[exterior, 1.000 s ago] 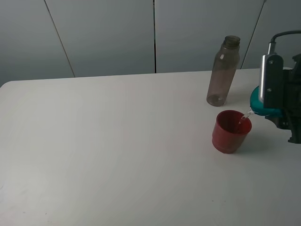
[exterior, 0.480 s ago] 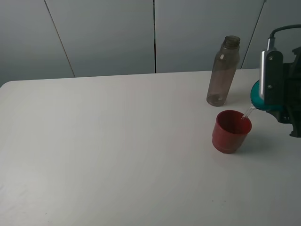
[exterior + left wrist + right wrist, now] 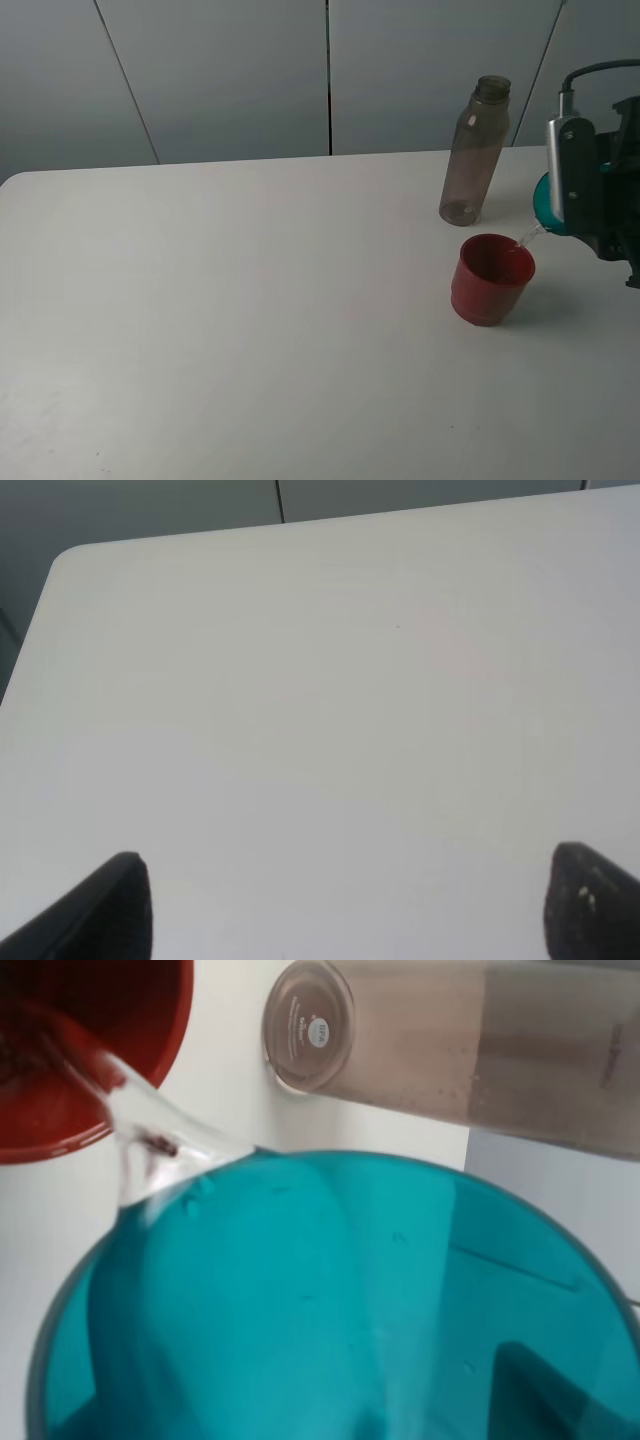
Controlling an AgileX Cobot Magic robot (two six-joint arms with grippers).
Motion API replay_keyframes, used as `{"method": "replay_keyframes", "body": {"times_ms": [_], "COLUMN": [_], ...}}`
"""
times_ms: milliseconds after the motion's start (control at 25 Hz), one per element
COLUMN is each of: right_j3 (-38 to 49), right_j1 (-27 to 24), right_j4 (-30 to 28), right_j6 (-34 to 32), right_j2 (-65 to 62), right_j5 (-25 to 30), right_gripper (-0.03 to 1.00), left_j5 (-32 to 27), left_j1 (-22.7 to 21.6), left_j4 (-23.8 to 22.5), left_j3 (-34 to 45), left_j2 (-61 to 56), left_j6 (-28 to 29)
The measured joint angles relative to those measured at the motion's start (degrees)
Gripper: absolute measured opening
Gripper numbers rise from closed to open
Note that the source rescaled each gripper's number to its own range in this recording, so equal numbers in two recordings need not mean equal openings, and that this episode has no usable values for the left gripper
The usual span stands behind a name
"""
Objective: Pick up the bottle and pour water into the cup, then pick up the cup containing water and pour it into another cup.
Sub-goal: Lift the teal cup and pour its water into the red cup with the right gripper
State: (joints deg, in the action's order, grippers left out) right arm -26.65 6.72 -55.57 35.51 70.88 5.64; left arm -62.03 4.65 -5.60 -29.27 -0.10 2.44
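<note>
My right gripper (image 3: 572,205) is shut on the teal cup (image 3: 543,205) and holds it tipped on its side just right of and above the red cup (image 3: 491,278). A thin stream of water (image 3: 527,238) runs from the teal rim into the red cup. In the right wrist view the teal cup (image 3: 320,1300) fills the frame, water (image 3: 150,1130) spills over its lip toward the red cup (image 3: 90,1050), and the bottle (image 3: 450,1045) stands beyond. The smoky bottle (image 3: 475,152) stands upright behind the red cup. My left gripper (image 3: 340,900) is open over bare table.
The white table (image 3: 250,300) stretches wide to the left of the cups, and its left corner shows in the left wrist view (image 3: 300,680). A grey panelled wall (image 3: 230,70) runs behind the table's far edge.
My right gripper has risen slightly and tipped the teal cup further. The water stream keeps running into the red cup. The bottle and red cup have not moved.
</note>
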Motion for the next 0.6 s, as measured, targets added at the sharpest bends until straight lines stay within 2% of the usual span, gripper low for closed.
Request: {"method": "replay_keyframes", "body": {"times_ms": [200,600], "right_j3": [0.0,-0.5], "right_j1": [2.5,2.9], "right_j4": [-3.7,-6.3], "right_j6": [-0.1,-0.1], "right_j2": [0.0,0.0], "right_j5": [-0.2,-0.5], "right_gripper": [0.05,0.05], "left_j5": [0.0,0.0], "left_j1": [0.0,0.0], "left_j4": [0.0,0.0], "left_j3": [0.0,0.0], "left_j2": [0.0,0.0], "left_j6": [0.0,0.0]}}
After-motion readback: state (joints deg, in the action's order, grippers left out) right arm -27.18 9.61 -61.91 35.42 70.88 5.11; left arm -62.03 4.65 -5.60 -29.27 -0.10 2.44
